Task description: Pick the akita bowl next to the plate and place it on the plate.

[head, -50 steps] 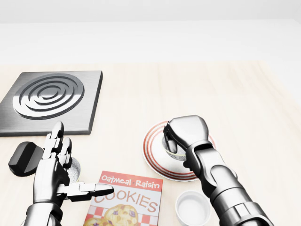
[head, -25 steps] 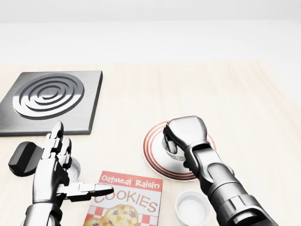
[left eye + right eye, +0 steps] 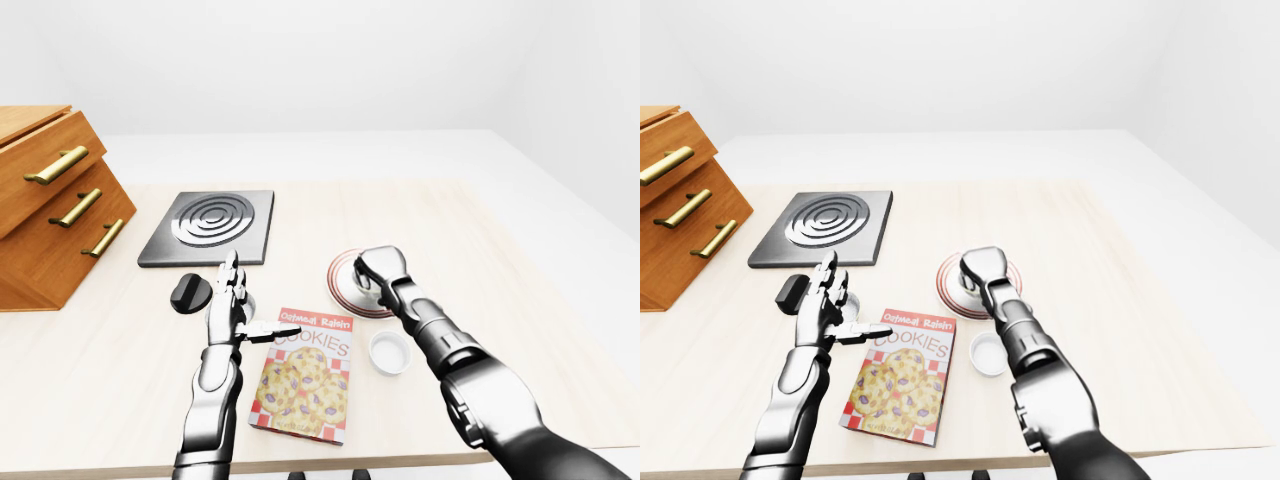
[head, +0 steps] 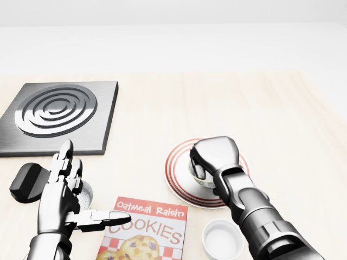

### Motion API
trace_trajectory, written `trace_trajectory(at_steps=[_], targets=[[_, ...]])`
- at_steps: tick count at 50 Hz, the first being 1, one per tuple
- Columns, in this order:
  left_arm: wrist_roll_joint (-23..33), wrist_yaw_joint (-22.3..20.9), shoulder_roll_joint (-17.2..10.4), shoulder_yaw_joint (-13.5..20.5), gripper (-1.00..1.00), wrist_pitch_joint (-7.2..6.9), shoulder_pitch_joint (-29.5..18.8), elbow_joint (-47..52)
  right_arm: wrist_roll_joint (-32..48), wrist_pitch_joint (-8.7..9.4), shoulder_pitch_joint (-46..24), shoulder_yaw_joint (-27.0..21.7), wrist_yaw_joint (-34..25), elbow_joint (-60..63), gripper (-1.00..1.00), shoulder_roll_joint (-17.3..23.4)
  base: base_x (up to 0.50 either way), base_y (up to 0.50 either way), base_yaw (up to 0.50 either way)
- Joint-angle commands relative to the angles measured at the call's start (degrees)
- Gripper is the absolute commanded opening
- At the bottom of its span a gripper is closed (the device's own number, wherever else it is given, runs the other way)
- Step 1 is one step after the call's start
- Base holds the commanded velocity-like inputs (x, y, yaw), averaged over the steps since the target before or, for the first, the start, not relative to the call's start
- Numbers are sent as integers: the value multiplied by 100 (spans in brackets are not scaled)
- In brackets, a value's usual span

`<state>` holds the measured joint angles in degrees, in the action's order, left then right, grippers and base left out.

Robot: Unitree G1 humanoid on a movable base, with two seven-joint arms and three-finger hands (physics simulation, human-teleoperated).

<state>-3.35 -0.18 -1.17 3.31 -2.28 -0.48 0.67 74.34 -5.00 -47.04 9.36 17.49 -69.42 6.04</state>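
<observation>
Now, right hand (image 4: 216, 157): clenched, fingers curled down round the akita bowl (image 4: 199, 174), only a pale sliver of which shows under the knuckles.
Bowl position: over the middle of the red-ringed plate (image 4: 174, 179), lower centre of the head view; the hand hides whether its base touches the plate or hangs just above.
Left hand (image 4: 58, 197): released, fingers spread upward, thumb pointing across the top edge of the cookie box (image 4: 152, 230); it holds nothing.
Neighbours: a small white cup (image 4: 221, 239) sits just beside the plate at the bottom of the frame, directly beside the right forearm; a black knob-like object (image 4: 27, 183) lies at the lower left.
Step in hand: probably setting down and letting go; placement looks nearly done.
Risk, early release: if the bowl is not seated, opening the fingers could let it drop, rock, or roll off the rim.
Risk, snagged finger: one finger seems hooked at the bowl's lip, so lifting away before fully opening could drag or tip it.
Risk, forearm sweep: a low retreat toward the bottom of the frame could knock the white cup.
</observation>
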Motion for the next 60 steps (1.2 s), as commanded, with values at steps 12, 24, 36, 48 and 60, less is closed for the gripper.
trace_trajectory(at_steps=[12, 24, 36, 48, 60], targets=[[3, 6, 1, -4, 100, -10, 2, 18, 120, 0, -118, -38, 280, -59, -100, 12, 0, 0, 0], [2, 5, 1, 1, 100, -19, 11, 39, -117, 0, 16, -149, -198, 398, 100, 7, 0, 0, 0], [-2, 3, 0, 1, 100, -32, 2, 45, -289, 0, 981, -216, -1646, 2380, 100, -7, 0, 0, 0], [-3, -4, -8, 10, 100, 5, -25, -16, -389, 0, 1940, -366, -3397, 4954, 100, -50, 0, 0, 0], [0, 8, -2, 9, 100, -14, -14, 8, -559, 0, 1888, -533, -3783, 5645, 100, 56, 0, 0, 0]])
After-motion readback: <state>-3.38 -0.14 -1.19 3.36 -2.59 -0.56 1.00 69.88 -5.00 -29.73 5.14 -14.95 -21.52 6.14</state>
